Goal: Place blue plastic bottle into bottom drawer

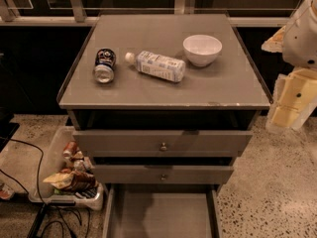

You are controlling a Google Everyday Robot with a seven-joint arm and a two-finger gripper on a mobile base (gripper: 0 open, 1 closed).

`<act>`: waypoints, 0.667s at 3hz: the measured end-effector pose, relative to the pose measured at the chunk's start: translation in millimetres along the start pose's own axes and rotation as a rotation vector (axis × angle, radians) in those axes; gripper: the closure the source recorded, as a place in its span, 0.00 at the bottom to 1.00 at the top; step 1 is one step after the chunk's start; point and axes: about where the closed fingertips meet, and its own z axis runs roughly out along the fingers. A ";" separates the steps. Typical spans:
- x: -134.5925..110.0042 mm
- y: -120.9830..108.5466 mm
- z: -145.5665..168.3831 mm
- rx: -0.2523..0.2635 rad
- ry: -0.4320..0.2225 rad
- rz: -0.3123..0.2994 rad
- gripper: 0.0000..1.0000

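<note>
Nearest to us, the bottom drawer stands pulled out below the front edge of the counter, so we judge the step in hand to be the reach and the pick. Our gripper hangs off the counter's right edge, just outside the front right corner, holding nothing that we can see; it is fully open. Going outward from it, the white bowl comes first, toward the back right corner. Just beyond it the blue plastic bottle lies on its side about the middle of the counter, white cap aimed at the left edge, base end near the bowl but apart from it. Near the left edge a drink can lies on its side too. We should come in high over the right edge, pass in front of the bowl, and drop straight down on the label, closing across the bottle's width, since a round bottle is likely to roll if nudged from one side. Then we lift clear before carrying it past the front edge, as the two knobbed drawers jut out above the open one.
</note>
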 end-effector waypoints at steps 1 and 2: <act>-6.0 -6.3 1.4 0.013 -0.014 -0.010 0.00; -22.4 -26.9 11.9 0.020 -0.043 -0.017 0.00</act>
